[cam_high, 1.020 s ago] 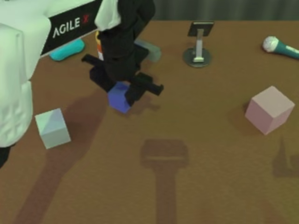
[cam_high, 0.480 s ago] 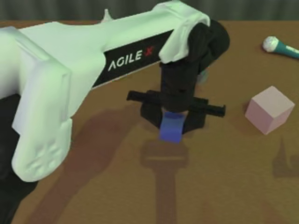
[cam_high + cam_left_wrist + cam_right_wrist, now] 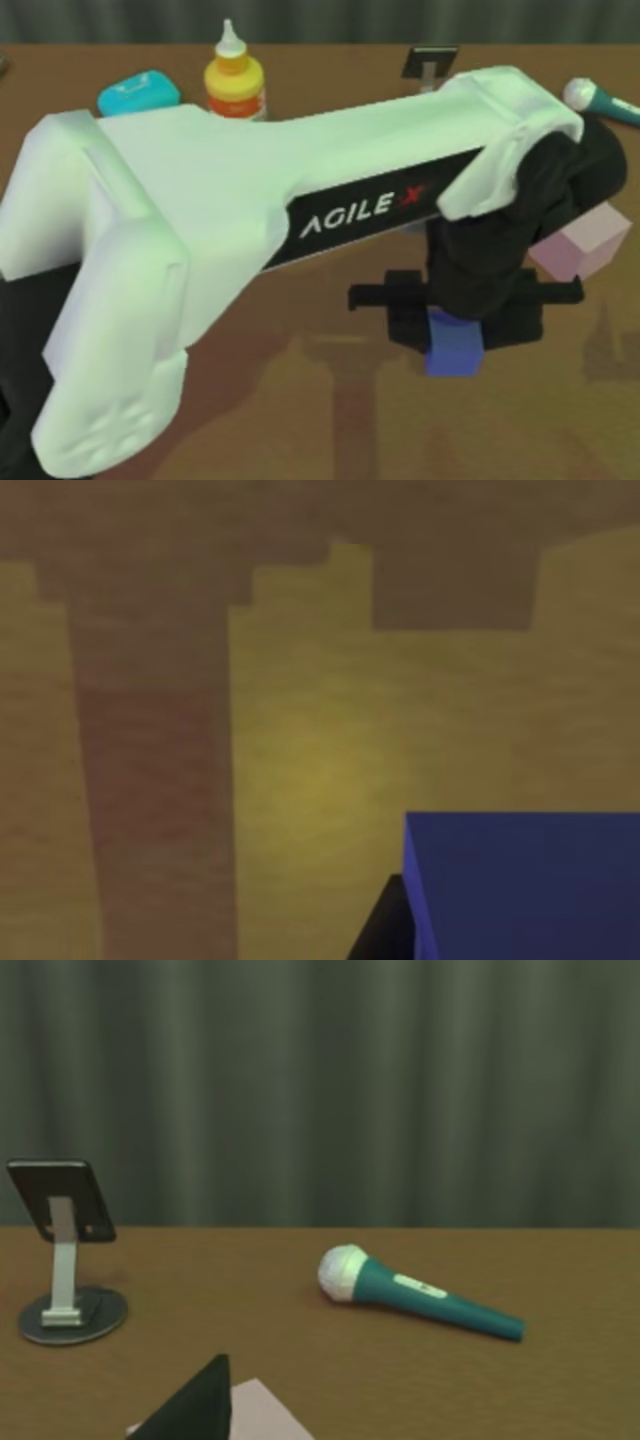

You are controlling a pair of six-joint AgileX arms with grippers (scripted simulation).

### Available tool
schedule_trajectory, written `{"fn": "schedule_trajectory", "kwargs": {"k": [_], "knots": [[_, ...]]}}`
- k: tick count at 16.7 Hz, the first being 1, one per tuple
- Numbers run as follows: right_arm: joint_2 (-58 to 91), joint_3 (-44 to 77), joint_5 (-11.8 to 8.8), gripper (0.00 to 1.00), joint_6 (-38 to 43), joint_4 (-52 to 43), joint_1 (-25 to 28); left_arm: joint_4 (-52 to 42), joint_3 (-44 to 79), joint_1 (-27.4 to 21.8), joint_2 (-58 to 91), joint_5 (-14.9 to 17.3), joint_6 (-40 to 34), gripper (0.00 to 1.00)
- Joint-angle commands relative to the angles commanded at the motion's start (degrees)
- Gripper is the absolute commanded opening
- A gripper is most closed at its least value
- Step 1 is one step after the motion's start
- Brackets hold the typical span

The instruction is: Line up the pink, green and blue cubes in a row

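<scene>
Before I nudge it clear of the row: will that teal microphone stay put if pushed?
Probably not. The microphone lies on its side on the table, its body looks round, so it may roll or pivot. Its bulbous white head probably makes it swing in an arc.

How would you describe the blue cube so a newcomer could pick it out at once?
Find the big white left arm stretching across the table toward its right side. In its black pincer sits the blue cube, just left of the pink cube. It is deep blue and smaller than that pale neighbour.
</scene>
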Motion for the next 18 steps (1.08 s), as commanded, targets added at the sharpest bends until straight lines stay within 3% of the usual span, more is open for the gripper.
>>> {"fn": "schedule_trajectory", "kwargs": {"k": [7,13,18], "knots": [[0.0,0.0,0.0,1.00,0.0,0.0,0.0,1.1,-1.0,-0.3,0.1,0.0,-0.6,0.00],[0.0,0.0,0.0,1.00,0.0,0.0,0.0,13.0,-10.1,-0.3,2.3,0.0,-0.7,0.00],[0.0,0.0,0.0,1.00,0.0,0.0,0.0,14.1,-11.2,-0.4,2.7,0.0,-0.7,0.00]]}}
